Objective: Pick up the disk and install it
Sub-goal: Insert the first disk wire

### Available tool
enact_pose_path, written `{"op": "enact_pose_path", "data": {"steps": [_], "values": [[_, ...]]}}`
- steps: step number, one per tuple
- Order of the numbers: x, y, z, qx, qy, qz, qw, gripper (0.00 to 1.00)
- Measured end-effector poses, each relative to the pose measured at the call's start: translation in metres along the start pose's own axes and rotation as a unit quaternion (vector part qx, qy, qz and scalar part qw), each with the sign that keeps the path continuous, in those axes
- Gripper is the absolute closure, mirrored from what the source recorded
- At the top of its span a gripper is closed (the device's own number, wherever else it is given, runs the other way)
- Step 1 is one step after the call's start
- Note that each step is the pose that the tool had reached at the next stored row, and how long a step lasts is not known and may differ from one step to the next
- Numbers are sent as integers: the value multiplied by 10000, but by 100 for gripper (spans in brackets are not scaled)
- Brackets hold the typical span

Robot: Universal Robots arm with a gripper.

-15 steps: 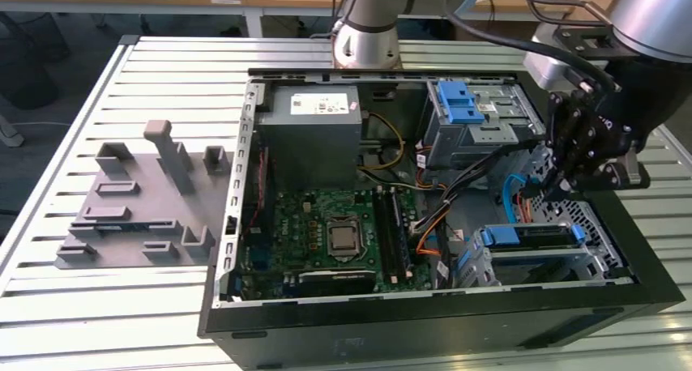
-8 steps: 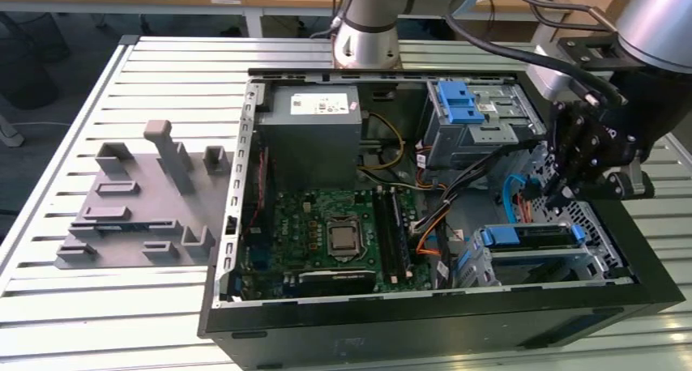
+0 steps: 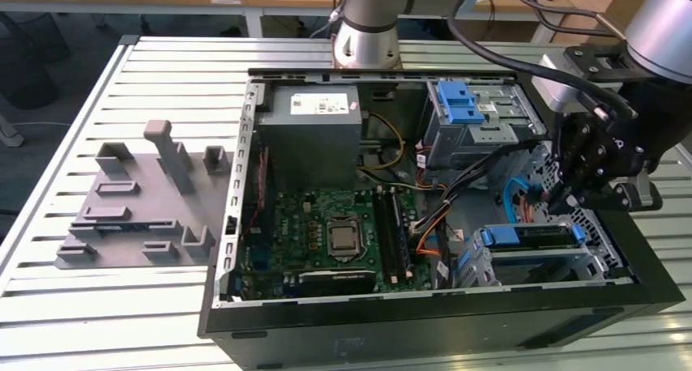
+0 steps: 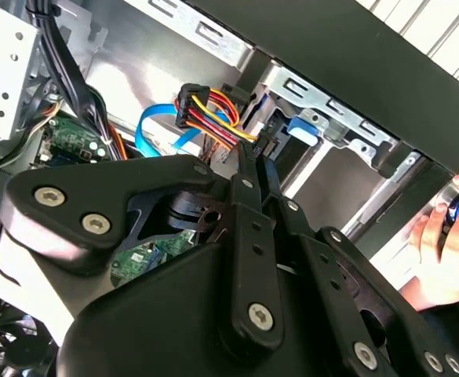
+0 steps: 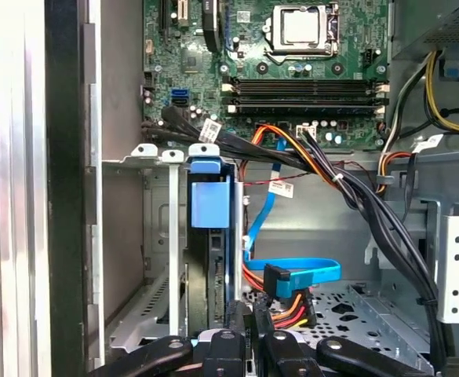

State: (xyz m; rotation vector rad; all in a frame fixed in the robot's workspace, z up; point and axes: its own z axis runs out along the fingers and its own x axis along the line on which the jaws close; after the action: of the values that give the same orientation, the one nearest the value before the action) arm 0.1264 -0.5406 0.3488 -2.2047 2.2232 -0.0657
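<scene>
Item: open computer case (image 3: 433,306), lying on its side on a slatted metal table (image 3: 65,306).

Contents: green motherboard (image 3: 324,233) with processor seated in its socket; grey power supply box (image 3: 313,136) bearing a small white sticker, print not readable; upper drive cage with a bright blue latch piece (image 3: 459,104); bundles of black, yellow, red and orange wires, and flat blue data cables (image 5: 292,275).

Task item: the disk (image 3: 527,237) sits in the lower drive bay at the case's corner, on the exterior view's right, its blue rail frame showing along the edges. In the first wrist view it stands edge-on in the bay (image 5: 210,236), blue tab uppermost, a cable connector just beside it.

End effector (image 3: 584,197): black, hanging inside the case just above the bay, between the two cages; its fingers (image 4: 249,196) appear drawn together, holding a cable connector.

Surroundings: grey moulded fixture (image 3: 141,201) on the table, well apart from the case. A person's hand (image 4: 445,251) rests outside the case wall.
</scene>
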Motion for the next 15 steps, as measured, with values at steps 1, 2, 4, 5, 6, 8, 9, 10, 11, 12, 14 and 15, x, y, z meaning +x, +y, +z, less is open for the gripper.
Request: {"op": "enact_pose_path", "data": {"steps": [1,2,4,5,6,8,9,10,11,12,14,15], "values": [[10,0,0,0,-2,0,10000,84],[18,0,0,0,-3,-1,10000,84],[37,0,0,0,-4,-2,10000,84],[44,0,0,0,-4,-2,10000,84],[51,0,0,0,-4,-2,10000,84],[63,0,1,0,-5,-2,10000,84],[71,0,1,0,-5,-3,10000,84],[79,1,1,0,-5,-4,10000,84],[89,1,2,0,-5,-6,10000,84],[100,2,2,0,-6,-7,10000,84],[126,5,3,0,-11,-6,10000,84],[134,6,2,0,-14,-7,10000,84]]}}
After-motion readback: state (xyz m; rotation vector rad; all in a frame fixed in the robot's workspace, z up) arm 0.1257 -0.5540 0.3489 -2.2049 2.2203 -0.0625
